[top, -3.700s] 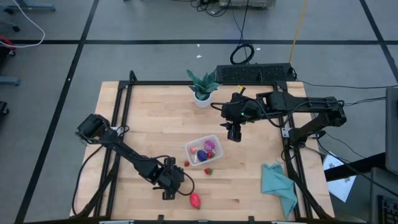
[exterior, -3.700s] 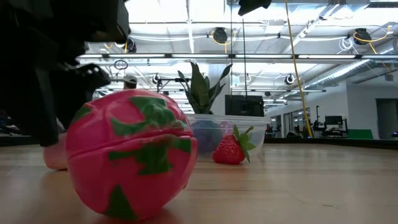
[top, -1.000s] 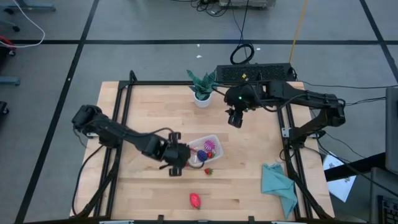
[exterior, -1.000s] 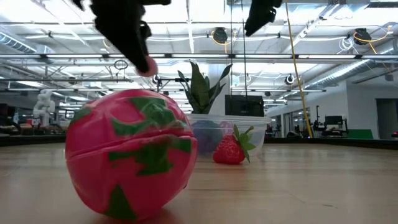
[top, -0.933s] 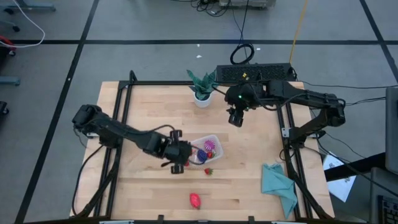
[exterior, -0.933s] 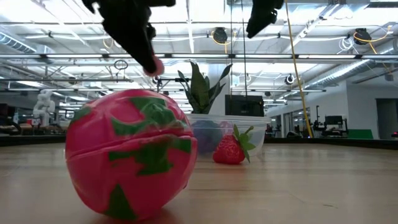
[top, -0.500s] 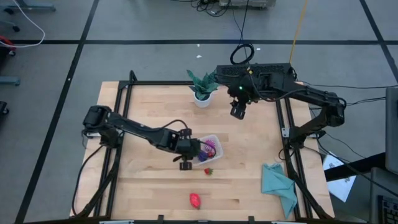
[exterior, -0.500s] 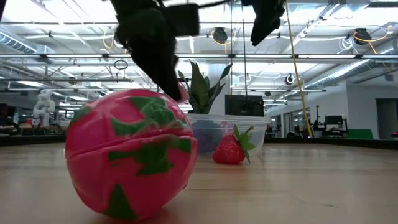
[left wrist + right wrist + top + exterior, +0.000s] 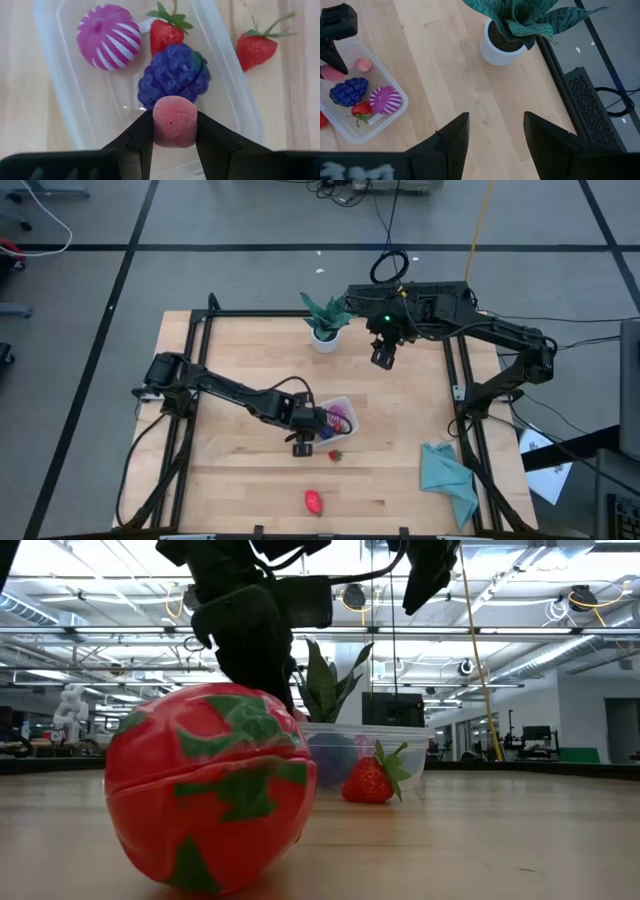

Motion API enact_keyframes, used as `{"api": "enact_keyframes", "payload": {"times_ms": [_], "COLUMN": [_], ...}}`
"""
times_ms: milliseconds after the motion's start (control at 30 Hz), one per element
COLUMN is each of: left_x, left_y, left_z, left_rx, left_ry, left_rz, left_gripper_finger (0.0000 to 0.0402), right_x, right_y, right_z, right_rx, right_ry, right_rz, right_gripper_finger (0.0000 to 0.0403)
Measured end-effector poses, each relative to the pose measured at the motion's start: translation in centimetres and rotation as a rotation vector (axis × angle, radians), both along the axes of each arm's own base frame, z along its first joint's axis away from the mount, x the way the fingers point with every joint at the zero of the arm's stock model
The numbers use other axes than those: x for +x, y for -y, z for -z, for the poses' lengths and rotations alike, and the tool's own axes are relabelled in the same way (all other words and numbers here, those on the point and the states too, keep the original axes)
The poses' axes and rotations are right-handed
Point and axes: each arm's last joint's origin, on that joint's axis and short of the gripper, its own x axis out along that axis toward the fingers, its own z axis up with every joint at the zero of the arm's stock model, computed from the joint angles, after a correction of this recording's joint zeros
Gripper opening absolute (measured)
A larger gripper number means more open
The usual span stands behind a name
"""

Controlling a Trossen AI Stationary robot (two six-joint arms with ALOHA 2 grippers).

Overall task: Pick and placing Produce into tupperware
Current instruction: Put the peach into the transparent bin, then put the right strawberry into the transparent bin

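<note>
The clear tupperware (image 9: 75, 120) sits mid-table (image 9: 342, 406) and holds purple grapes (image 9: 172, 75), a pink striped ball (image 9: 107, 36) and a strawberry (image 9: 167, 32). The right wrist view also shows a small pink fruit (image 9: 363, 64) lying in it. My left gripper (image 9: 316, 428) hangs just over the tupperware, shut on a round pink fruit (image 9: 174, 122). Outside the tupperware, a second strawberry (image 9: 335, 454) and a red-and-green fruit (image 9: 314, 501) lie on the table. High near the plant, my right gripper (image 9: 495, 122) stands open and holds nothing. My left gripper pinches the round pink fruit by its two opposite sides (image 9: 159, 125) between its two fingers. The fingers slant steeply down from the table's left. The fruit is lifted clear, above the tupperware and right beside the grapes.
A potted green plant (image 9: 325, 320) stands at the far edge, left of my right gripper. A teal cloth (image 9: 450, 480) lies at the near right corner. Bare wood (image 9: 230, 350) spreads over the table's left half and far middle.
My left gripper has picked up the pink fruit and carried it toward the table's right and far side, from beside the tupperware's left end to just above its inside. It has shut on the fruit. My right gripper has drifted slightly toward the far edge.
</note>
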Motion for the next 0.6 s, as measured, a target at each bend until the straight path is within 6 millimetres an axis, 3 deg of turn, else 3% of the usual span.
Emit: {"api": "enact_keyframes", "payload": {"times_ms": [600], "left_x": [-0.07], "left_y": [-0.32], "left_z": [-0.55], "left_rx": [0.058], "left_ry": [0.003], "left_rz": [-0.003], "left_gripper_finger": [0.0215], "right_x": [0.04], "right_y": [-0.01], "right_z": [-0.02], "right_rx": [0.002], "right_ry": [0.004], "right_rz": [-0.002], "right_gripper_finger": [0.018]}}
